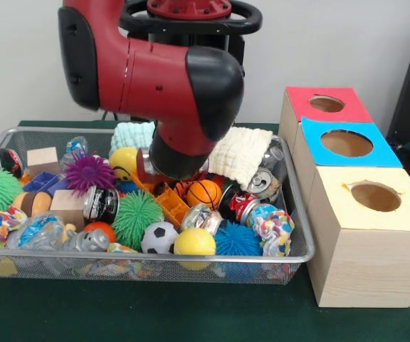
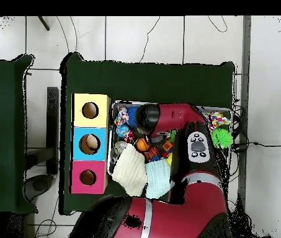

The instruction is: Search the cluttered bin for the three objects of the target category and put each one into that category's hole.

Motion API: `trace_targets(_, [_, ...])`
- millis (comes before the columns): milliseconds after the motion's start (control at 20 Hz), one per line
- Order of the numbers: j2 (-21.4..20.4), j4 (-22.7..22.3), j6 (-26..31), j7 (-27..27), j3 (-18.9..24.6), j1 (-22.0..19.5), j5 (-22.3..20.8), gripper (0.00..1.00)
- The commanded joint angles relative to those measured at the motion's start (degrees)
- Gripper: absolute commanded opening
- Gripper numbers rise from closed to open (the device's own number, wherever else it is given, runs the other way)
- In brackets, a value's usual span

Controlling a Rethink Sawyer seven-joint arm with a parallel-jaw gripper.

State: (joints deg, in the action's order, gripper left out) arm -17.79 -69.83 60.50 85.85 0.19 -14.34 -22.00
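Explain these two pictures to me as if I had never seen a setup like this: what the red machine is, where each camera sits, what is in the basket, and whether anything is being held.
The red and black machine is a robot arm reaching down into a wire mesh bin on a green table. One picture is taken from across the table, facing the robot; the other looks straight down from above, so its sides are turned half round.

The bin is full of jumbled small things: spiky rubber balls such as a green one, a small basketball, a soccer ball, a crushed drink can, wooden blocks, and two cloths, one white.

Beside the bin stand wooden boxes with round holes, topped red, blue and yellow. Things get dropped in there.

The arm's bulk hides its jaws in both pictures, so I cannot tell whether anything is held.
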Motion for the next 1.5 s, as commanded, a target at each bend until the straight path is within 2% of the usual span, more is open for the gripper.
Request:
trace_targets(50, [-6.7, -0.5, 3.1, 2.4, -2.0, 1.9, -2.8, 0.00])
trace_targets(150, [-8.1, -0.4, 3.7, 2.5, -3.9, 3.0, -4.1, 0.00])
trace_targets(250, [-10.0, -1.4, 0.4, 3.6, -7.0, 5.0, -7.3, 0.00])
trace_targets(550, [-11.1, -4.0, -7.7, 6.0, -11.4, 8.0, -13.6, 0.00])
trace_targets(750, [-10.9, -3.5, -11.6, 7.5, -14.3, 10.1, -18.6, 0.00])
trace_targets(850, [-9.6, -2.6, -13.8, 9.6, -14.5, 10.2, -18.9, 0.00])
trace_targets(950, [-8.8, -2.9, -18.0, 11.8, -12.8, 9.0, -16.8, 0.00])
trace_targets(1100, [-7.3, -2.8, -21.4, 13.5, -12.5, 8.8, -15.7, 0.00])
trace_targets(1400, [-4.7, -1.4, -21.2, 12.3, -14.5, 9.7, -14.5, 0.00])
trace_targets(1500, [-5.1, -2.4, -21.8, 10.6, -13.1, 8.4, -12.5, 0.00])
